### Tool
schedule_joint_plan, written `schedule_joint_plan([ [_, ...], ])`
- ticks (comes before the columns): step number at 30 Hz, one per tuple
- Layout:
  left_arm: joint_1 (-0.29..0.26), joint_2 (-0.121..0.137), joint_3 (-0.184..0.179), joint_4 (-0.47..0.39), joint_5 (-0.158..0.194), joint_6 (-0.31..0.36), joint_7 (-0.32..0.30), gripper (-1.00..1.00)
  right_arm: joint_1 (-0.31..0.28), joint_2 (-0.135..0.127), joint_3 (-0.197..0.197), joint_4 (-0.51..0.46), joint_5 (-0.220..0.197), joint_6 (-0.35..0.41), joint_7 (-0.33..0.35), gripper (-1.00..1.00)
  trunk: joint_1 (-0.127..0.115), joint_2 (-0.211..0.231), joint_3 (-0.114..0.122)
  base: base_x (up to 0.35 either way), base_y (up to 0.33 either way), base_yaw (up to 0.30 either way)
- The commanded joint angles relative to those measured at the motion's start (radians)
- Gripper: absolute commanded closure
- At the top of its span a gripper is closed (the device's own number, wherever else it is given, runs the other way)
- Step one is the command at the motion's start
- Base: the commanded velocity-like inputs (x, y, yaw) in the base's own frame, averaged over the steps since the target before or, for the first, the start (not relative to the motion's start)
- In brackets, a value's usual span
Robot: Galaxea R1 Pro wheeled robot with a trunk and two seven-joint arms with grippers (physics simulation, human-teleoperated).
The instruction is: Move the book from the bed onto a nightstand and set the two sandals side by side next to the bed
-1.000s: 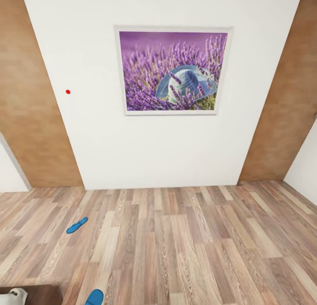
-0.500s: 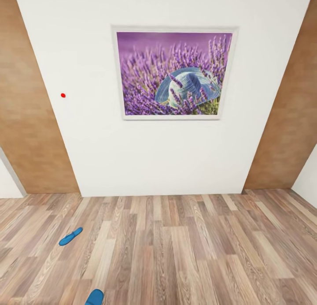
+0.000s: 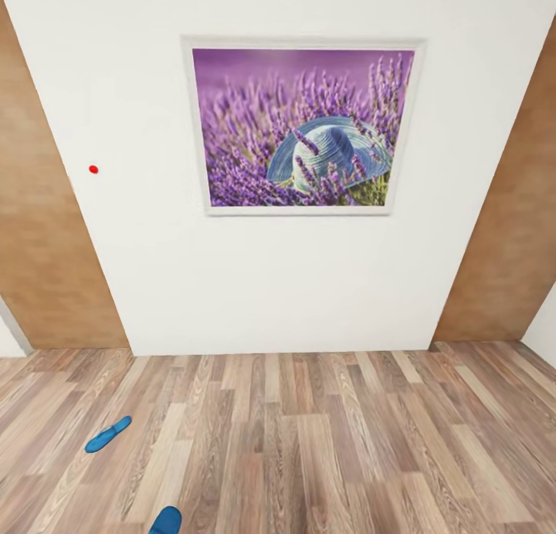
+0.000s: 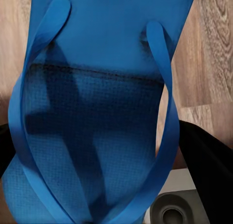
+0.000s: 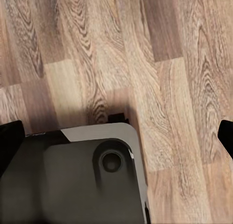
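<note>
Wall nearer; sandal [image 4: 92, 117] fills left claw.

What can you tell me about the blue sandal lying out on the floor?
The sandal is bright blue all over, small and slim in the head view, and lies flat on the brown wood-plank floor, at the left side of the view. It points slantwise toward the white wall but stops well short of it. Nothing touches it except the floor. Its straps are too small to make out. A second blue sandal pokes in at the view's bottom edge, apart from it.
</note>
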Motion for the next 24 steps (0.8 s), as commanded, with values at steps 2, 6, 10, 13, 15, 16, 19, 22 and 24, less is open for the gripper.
schedule_joint_plan([
  [2, -0.001, 0.0, -0.009, 0.001, 0.002, -0.003, 0.004, 1.0, -0.001, 0.0, -0.007, 0.001, -0.003, -0.004, 0.007, -1.0, 0.001, -0.002, -0.002, 0.306, -0.012, 0.128],
  [6, -0.001, 0.0, -0.009, 0.001, 0.002, -0.003, 0.004, 1.0, -0.001, 0.0, -0.007, 0.001, -0.003, -0.004, 0.007, -1.0, 0.001, -0.002, -0.002, 0.304, -0.005, 0.211],
  [10, -0.001, 0.0, -0.009, 0.001, 0.002, -0.003, 0.004, 1.0, -0.001, 0.0, -0.007, 0.001, -0.003, -0.004, 0.007, -1.0, 0.001, -0.002, -0.002, 0.303, -0.001, 0.255],
  [13, -0.001, 0.0, -0.009, 0.001, 0.002, -0.003, 0.004, 1.0, -0.001, 0.0, -0.007, 0.001, -0.003, -0.004, 0.007, -1.0, 0.001, -0.002, -0.002, 0.302, 0.0, 0.268],
  [15, -0.001, 0.0, -0.009, 0.001, 0.002, -0.003, 0.004, 1.0, -0.001, 0.0, -0.007, 0.001, -0.003, -0.004, 0.007, -1.0, 0.001, -0.002, -0.002, 0.302, 0.0, 0.268],
  [16, -0.001, 0.0, -0.009, 0.001, 0.002, -0.003, 0.004, 1.0, -0.001, 0.0, -0.007, 0.001, -0.003, -0.004, 0.007, -1.0, 0.001, -0.002, -0.002, 0.302, -0.005, 0.25],
  [19, -0.001, 0.0, -0.009, 0.001, 0.002, -0.003, 0.004, 1.0, -0.001, 0.0, -0.007, 0.001, -0.003, -0.004, 0.007, -1.0, 0.001, -0.002, -0.002, 0.302, -0.039, 0.139],
  [22, -0.001, 0.0, -0.009, 0.001, 0.002, -0.003, 0.004, 1.0, -0.001, 0.0, -0.007, 0.001, -0.003, -0.004, 0.007, -1.0, 0.001, -0.002, -0.002, 0.302, -0.071, 0.057],
  [24, -0.001, 0.0, -0.009, 0.001, 0.002, -0.003, 0.004, 1.0, -0.001, 0.0, -0.007, 0.001, -0.003, -0.004, 0.007, -1.0, 0.001, -0.002, -0.002, 0.302, -0.085, 0.027],
])
